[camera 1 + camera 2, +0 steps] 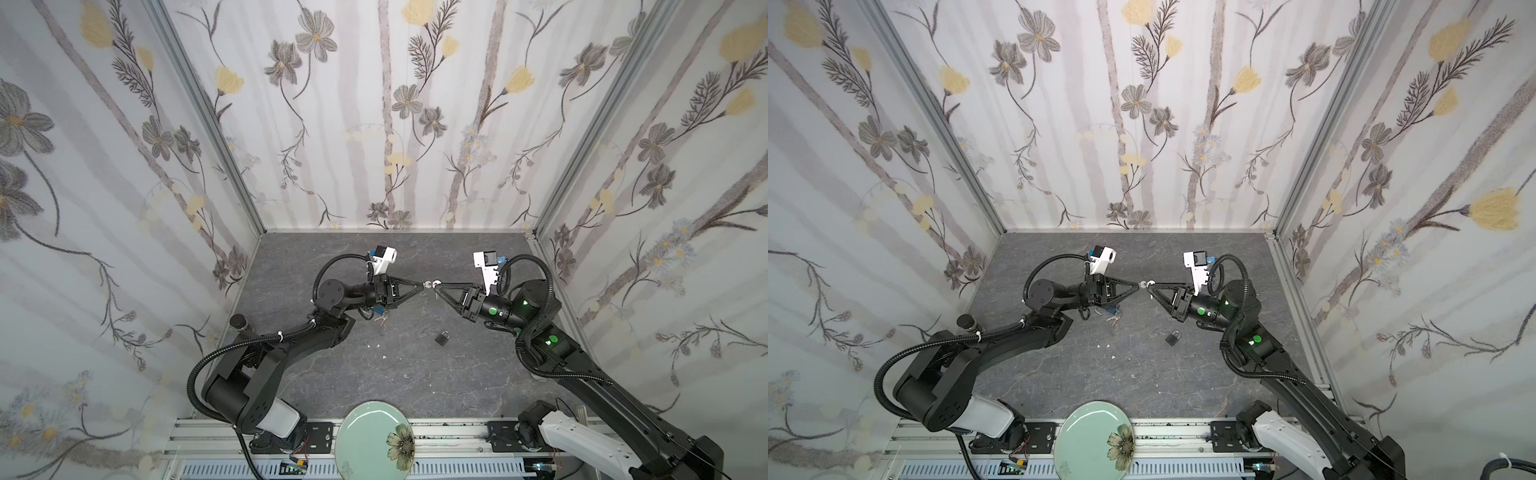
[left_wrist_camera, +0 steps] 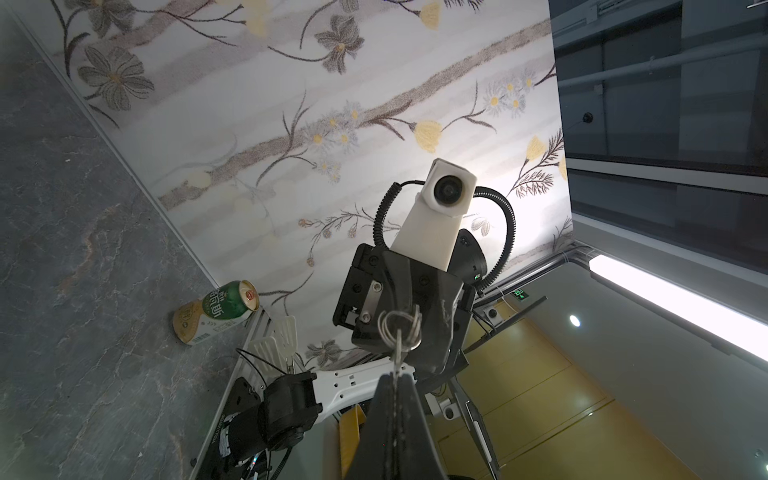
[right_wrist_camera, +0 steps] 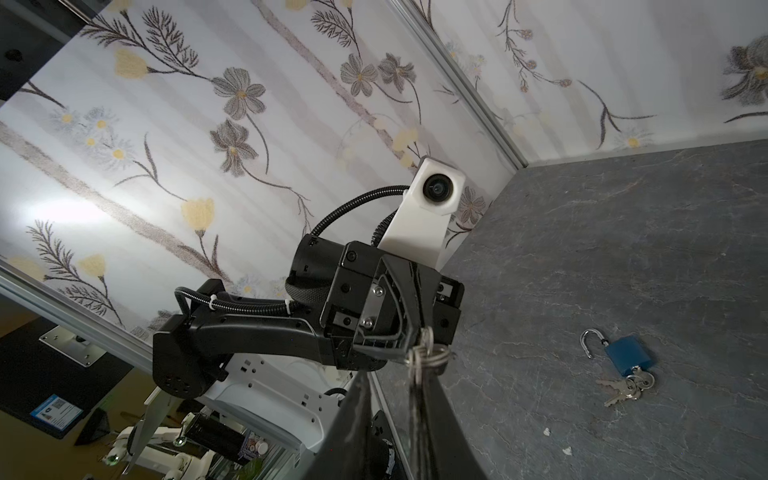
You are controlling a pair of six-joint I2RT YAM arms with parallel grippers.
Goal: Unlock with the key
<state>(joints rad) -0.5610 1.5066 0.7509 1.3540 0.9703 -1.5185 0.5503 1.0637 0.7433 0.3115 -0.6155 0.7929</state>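
Note:
Both grippers meet tip to tip in the air above the middle of the table. My left gripper [image 1: 422, 285] [image 2: 395, 376] is shut on the blade of a small silver key [image 2: 398, 347], and its ring [image 1: 429, 284] [image 3: 428, 355] hangs out between the two grippers. My right gripper [image 1: 436, 289] [image 3: 397, 374] has a clear gap between its fingers; the ring rests against one fingertip. A small black padlock [image 1: 443, 337] [image 1: 1173, 337] lies on the grey table, nearer the front than the grippers.
A blue padlock [image 3: 627, 360] with its shackle open and a bunch of keys [image 3: 625, 384] lies under the left arm [image 1: 378, 312]. A green plate [image 1: 376, 440] sits at the front edge. A green can [image 2: 216, 311] lies by the right wall. White scraps [image 1: 376, 345] dot the table.

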